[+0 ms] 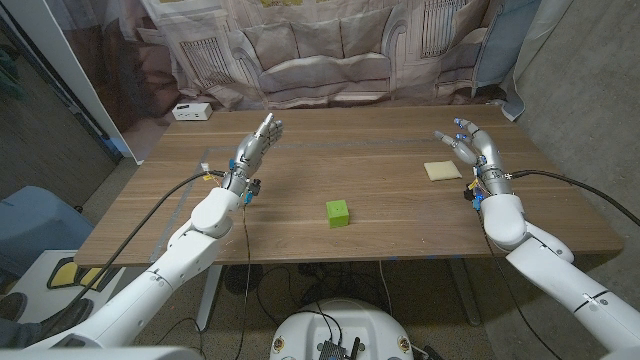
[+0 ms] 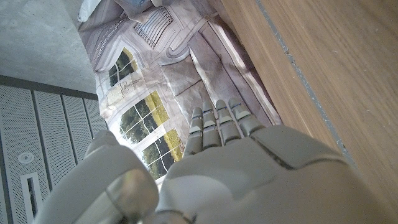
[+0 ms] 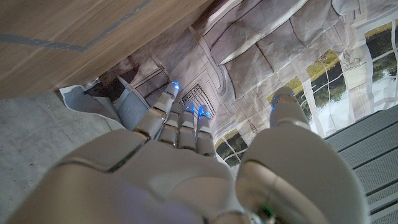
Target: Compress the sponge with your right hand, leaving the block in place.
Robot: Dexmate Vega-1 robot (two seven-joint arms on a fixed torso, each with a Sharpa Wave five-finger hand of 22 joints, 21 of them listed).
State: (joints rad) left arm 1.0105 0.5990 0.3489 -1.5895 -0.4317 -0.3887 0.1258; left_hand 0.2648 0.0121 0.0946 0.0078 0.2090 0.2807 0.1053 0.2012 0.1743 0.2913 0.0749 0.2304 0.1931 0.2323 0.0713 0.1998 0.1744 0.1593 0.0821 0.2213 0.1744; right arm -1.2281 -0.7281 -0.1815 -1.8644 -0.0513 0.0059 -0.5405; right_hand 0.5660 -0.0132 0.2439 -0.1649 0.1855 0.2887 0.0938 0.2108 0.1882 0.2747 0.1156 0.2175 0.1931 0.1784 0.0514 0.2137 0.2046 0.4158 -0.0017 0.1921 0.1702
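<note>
A pale yellow sponge (image 1: 441,171) and a bright green block (image 1: 338,213) sit on the brown wood-grain table (image 1: 380,150).

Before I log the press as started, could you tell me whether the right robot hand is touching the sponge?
Apart. In the head view the right robot hand is open, fingers spread, with bare table showing between it and the flat sponge beside it.

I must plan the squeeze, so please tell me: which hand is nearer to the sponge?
The right hand. It hovers open just beside the sponge, near the table's right end. The left hand is raised far across the table, beyond the green block.
</note>
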